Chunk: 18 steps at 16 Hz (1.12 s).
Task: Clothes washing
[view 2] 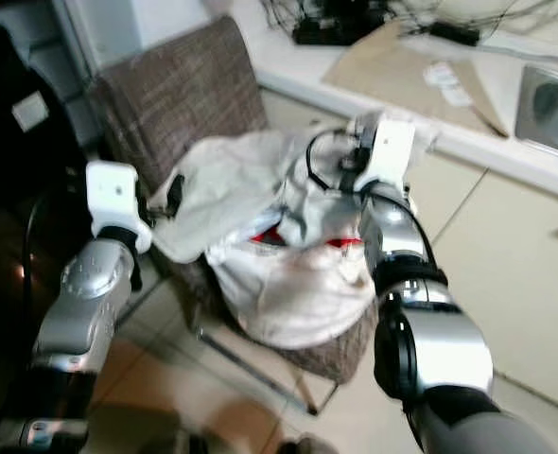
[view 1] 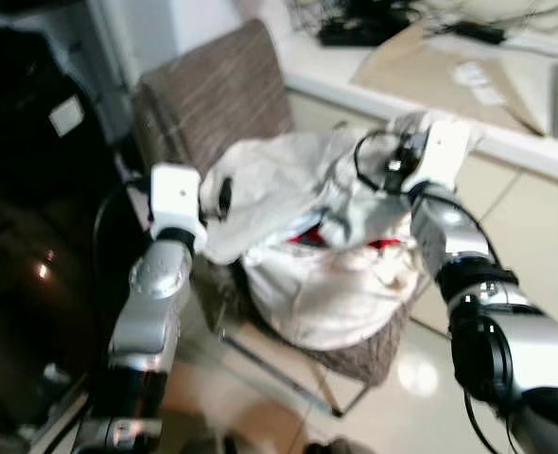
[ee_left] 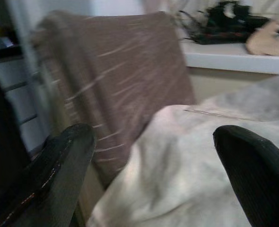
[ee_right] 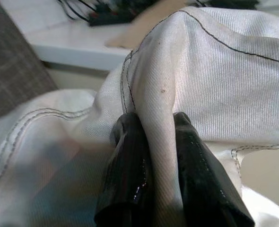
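Up at the bag's far right rim, the right hand (ee_right: 161, 165) pinched a fold of the white garment. Meanwhile the left hand (ee_left: 163, 175) gaped empty beside its left edge, on the brown chair (view 1: 222, 95).

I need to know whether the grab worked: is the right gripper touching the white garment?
Touching. In the right wrist view, the right gripper has both black fingers pressed against a fold of the white garment pinched between them.

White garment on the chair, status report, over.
Right hand shut on white garment. Left hand open at its edge. Garment heaped on brown chair. Nothing blocking.
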{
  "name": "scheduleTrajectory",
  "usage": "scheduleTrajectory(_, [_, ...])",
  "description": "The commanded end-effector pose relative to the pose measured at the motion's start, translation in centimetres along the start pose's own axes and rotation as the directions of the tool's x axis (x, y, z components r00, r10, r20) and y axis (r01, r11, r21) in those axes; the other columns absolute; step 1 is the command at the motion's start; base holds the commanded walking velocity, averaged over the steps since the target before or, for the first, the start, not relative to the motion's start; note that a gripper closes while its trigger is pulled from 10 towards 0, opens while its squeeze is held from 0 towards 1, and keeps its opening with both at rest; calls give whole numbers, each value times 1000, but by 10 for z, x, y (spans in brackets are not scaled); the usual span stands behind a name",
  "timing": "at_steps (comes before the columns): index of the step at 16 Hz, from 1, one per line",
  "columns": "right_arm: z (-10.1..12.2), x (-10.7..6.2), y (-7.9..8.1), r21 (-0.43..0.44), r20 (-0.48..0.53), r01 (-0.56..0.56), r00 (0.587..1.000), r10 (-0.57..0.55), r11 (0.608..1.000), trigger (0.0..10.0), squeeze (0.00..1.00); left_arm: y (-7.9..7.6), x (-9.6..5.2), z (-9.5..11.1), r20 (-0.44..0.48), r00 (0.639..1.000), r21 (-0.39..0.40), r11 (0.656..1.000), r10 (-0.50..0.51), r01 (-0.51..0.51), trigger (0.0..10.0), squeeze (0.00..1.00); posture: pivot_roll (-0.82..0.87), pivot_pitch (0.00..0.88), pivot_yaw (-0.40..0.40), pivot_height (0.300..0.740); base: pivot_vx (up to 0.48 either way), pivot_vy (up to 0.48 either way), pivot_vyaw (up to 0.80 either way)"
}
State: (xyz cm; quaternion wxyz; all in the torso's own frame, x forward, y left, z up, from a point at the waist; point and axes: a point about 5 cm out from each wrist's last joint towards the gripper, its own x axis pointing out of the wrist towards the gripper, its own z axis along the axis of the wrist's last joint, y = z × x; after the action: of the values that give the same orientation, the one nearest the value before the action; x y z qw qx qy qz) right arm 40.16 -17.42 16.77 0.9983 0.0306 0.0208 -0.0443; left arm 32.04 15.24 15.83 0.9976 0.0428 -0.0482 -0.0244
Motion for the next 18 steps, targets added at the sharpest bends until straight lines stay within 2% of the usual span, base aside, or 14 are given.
scheduleTrajectory(1, [15,2,4,-23,69,-26,997,28,999,0,0,1,1,-3,-7,1000,-17,1000,21,-21,10000,0,21,0,-32,740,0,0,613])
scheduleTrajectory(5, [33,0,14,-109,202,-57,976,78,992,0,0,7,1,0,24,994,5,995,102,-102,10000,0,30,0,-37,740,0,0,562])
scheduleTrajectory(8, [33,0,19,-125,218,-81,970,107,989,0,0,14,0,-7,8,979,99,974,205,-204,10000,0,40,0,-40,740,0,0,517])
scheduleTrajectory(9, [31,-1,20,-147,218,-89,968,120,985,0,0,16,-1,-12,-24,971,132,963,238,-233,10000,0,44,0,-42,740,0,0,500])
scheduleTrajectory(12, [26,-3,26,-147,218,-125,964,156,981,0,0,10,-5,-11,23,982,150,971,186,-188,10000,0,51,0,-41,740,0,0,483])
scheduleTrajectory(14, [24,-4,29,-141,212,-139,963,167,980,0,0,10,-8,-8,48,981,166,967,188,-194,10000,0,58,0,-43,740,0,0,459])
scheduleTrajectory(16, [24,-4,33,-146,210,-156,960,185,977,0,0,10,-9,-9,37,979,113,973,199,-202,10000,0,62,0,-46,740,0,0,447])
scheduleTrajectory(17, [25,-3,35,-148,213,-161,958,191,976,0,4,9,-8,-10,34,979,114,972,202,-205,10000,0,62,0,-46,740,0,0,450])
scheduleTrajectory(18, [33,-3,41,-166,243,-186,944,223,968,0,102,9,-9,-10,34,977,120,969,212,-215,10000,0,63,0,-51,740,0,0,431])
